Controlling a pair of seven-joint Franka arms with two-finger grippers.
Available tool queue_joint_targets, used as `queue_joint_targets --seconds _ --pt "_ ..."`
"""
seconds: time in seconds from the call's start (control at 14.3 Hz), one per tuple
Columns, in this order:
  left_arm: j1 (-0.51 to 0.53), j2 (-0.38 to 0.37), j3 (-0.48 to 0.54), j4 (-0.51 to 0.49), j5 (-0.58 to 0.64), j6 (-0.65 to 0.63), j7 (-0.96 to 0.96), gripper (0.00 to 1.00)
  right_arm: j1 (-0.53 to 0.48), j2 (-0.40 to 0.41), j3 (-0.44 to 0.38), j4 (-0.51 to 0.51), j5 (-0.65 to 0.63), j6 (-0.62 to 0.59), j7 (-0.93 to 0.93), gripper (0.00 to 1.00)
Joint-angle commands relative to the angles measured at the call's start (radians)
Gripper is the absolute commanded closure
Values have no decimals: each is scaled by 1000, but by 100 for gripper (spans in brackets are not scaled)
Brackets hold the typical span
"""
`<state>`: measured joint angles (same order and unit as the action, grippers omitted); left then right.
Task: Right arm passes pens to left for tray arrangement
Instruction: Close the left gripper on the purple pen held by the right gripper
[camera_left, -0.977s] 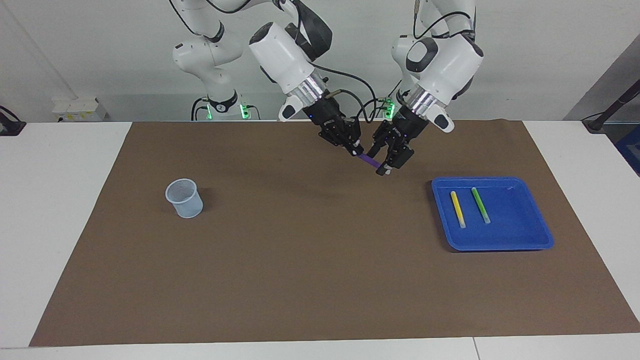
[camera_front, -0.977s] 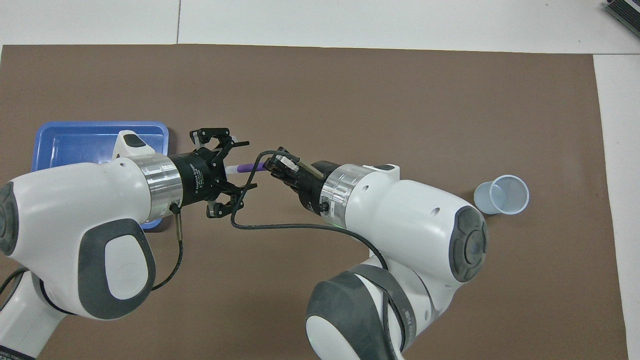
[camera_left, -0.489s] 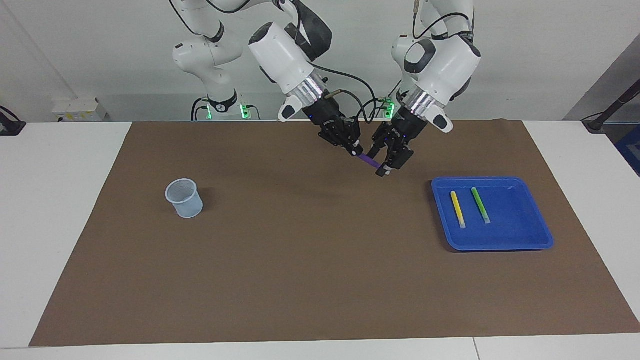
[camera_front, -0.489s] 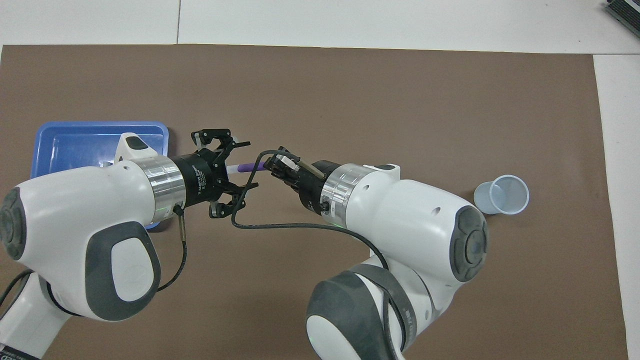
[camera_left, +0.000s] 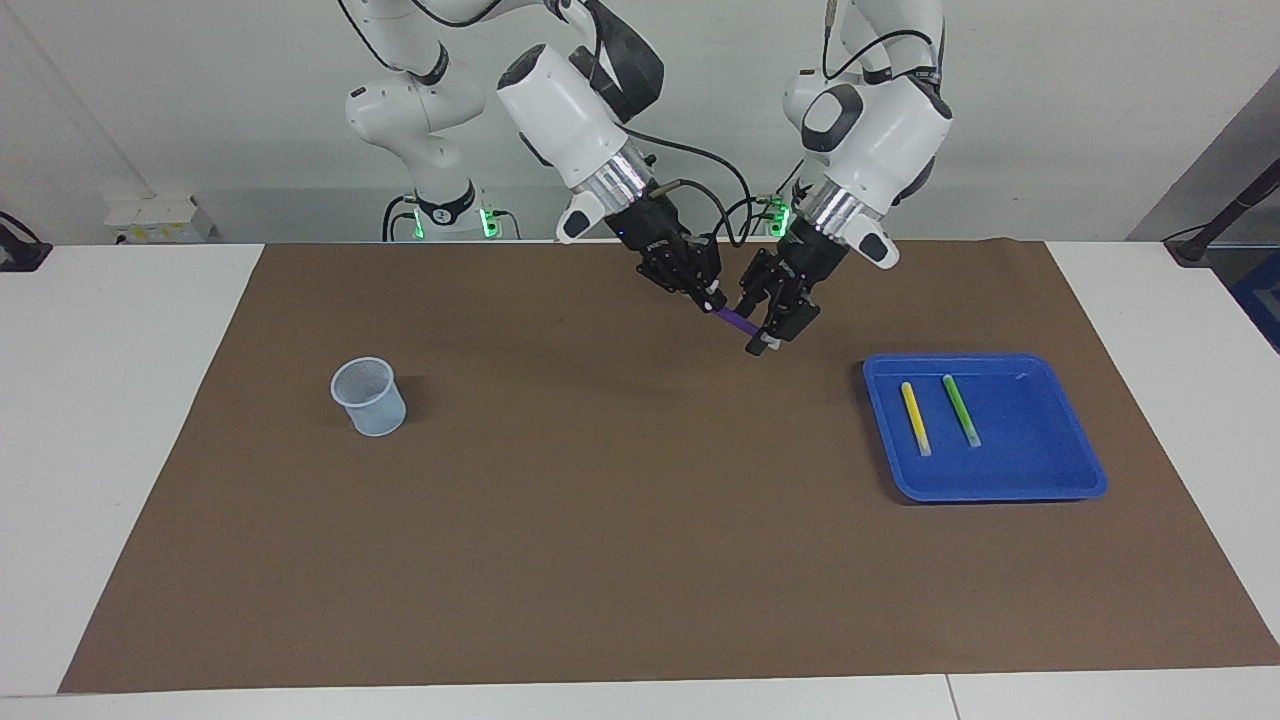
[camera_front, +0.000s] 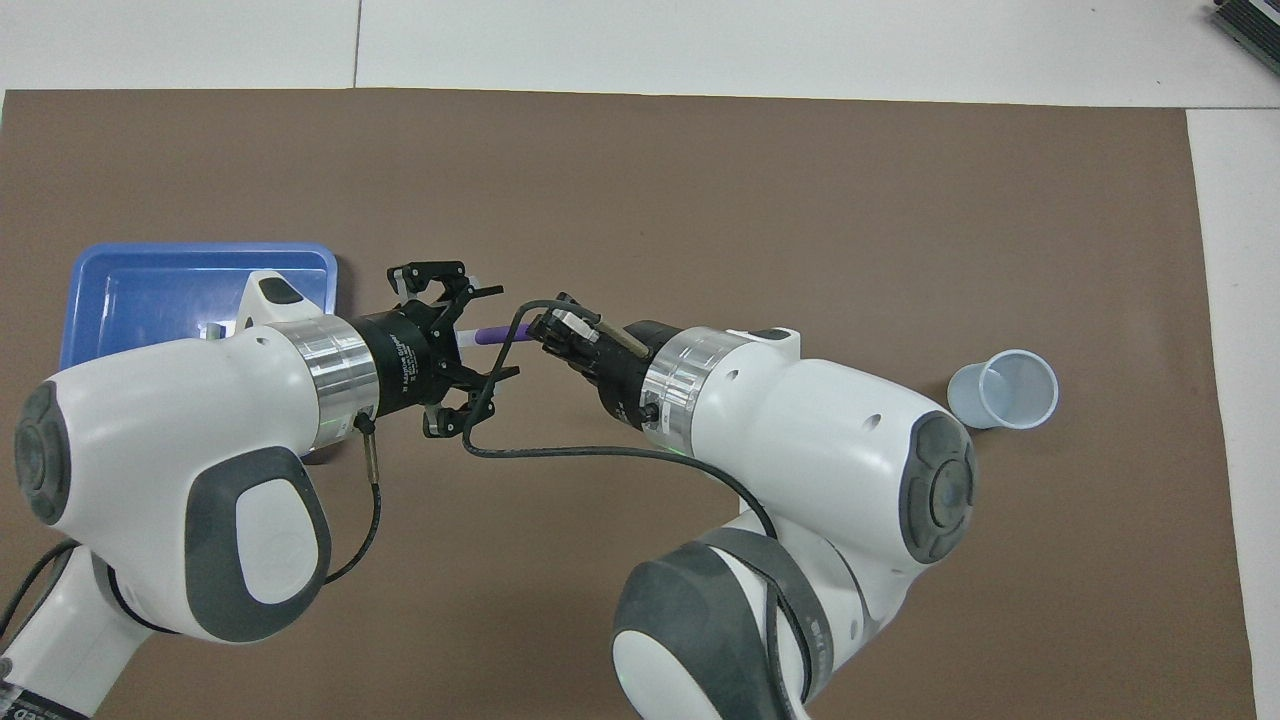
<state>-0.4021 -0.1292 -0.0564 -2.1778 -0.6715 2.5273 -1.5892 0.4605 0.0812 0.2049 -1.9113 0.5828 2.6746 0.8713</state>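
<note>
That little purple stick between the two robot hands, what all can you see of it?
The purple pen is a short, thin marker with a pale end, plastic by the look. It hangs tilted in the air above the brown mat. The right gripper is shut on its upper end; the left gripper is around its lower, pale end.

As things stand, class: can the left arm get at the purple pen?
Probably yes. The left tool is already around the free end of the purple pen, which the right tool holds up over the mat; nothing stands between them.
</note>
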Motion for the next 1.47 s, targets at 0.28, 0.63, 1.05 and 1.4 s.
queue_joint_targets --seconds 0.28,0.63,1.05,1.4 --pt "-21 -6 10 -8 -14 4 8 100 -9 2 7 3 28 13 -8 100" --pt "-21 -9 12 6 -13 -44 11 100 -9 2 7 3 28 13 -9 100" --pt "-11 -15 17 32 -10 -96 15 100 -11 2 7 3 28 11 -8 100" --pt "-11 -20 18 32 -7 -104 20 100 -13 -3 7 5 28 5 -2 0"
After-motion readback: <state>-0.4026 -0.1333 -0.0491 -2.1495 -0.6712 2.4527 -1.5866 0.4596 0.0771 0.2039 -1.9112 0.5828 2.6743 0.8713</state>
